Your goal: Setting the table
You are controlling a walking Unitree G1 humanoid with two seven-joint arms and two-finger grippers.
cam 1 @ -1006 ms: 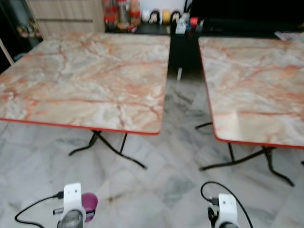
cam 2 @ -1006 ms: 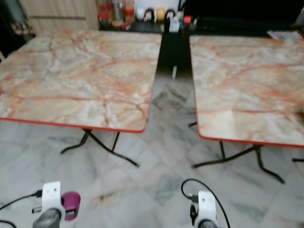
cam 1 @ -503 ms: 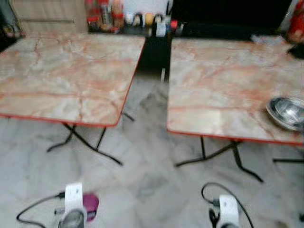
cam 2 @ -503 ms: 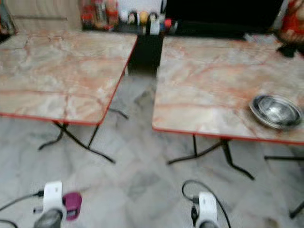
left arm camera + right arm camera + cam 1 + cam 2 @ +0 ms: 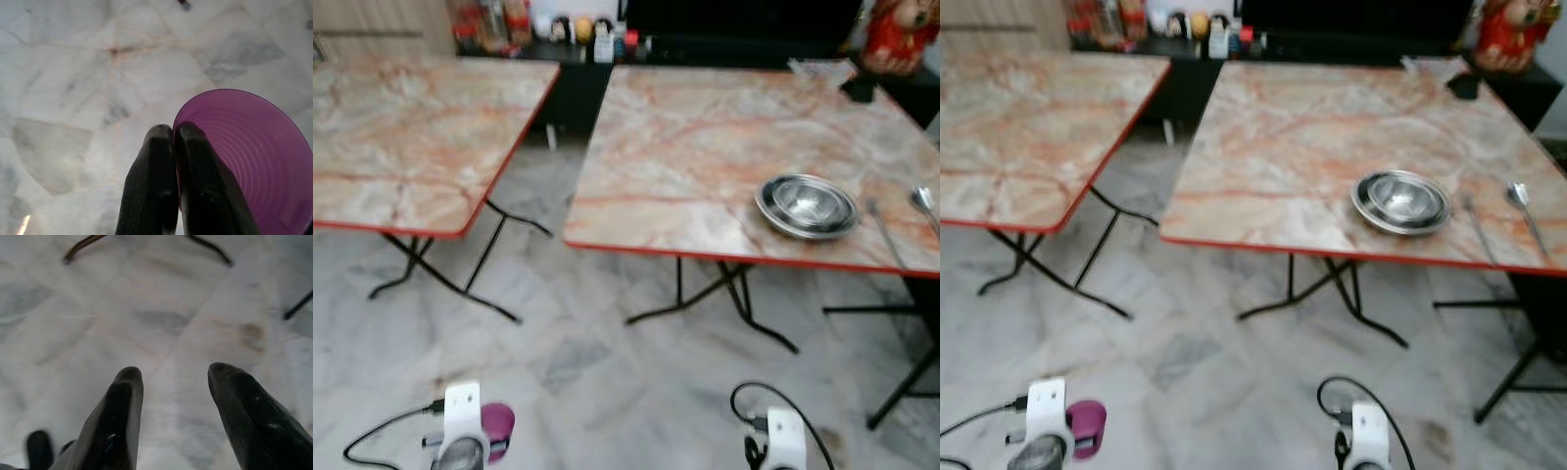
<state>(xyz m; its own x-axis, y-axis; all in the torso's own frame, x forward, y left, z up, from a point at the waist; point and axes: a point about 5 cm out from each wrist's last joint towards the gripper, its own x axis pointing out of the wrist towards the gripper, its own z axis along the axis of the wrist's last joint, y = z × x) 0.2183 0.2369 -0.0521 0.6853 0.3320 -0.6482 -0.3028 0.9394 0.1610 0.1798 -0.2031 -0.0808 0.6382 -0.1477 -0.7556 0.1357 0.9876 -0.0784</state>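
From the head views, two marble-patterned folding tables with red edging stand on a grey marble floor, and the right-hand table (image 5: pixel 705 137) already carries a steel bowl (image 5: pixel 806 205) with a spoon (image 5: pixel 1525 213) near its far right edge, so the setting looks well along. In the left wrist view the left gripper (image 5: pixel 177 147) is pinched onto the rim of a purple cup (image 5: pixel 249 152), held low over the floor, not yet delivered. In the right wrist view the right gripper (image 5: pixel 173 382) hangs with fingers spread, empty.
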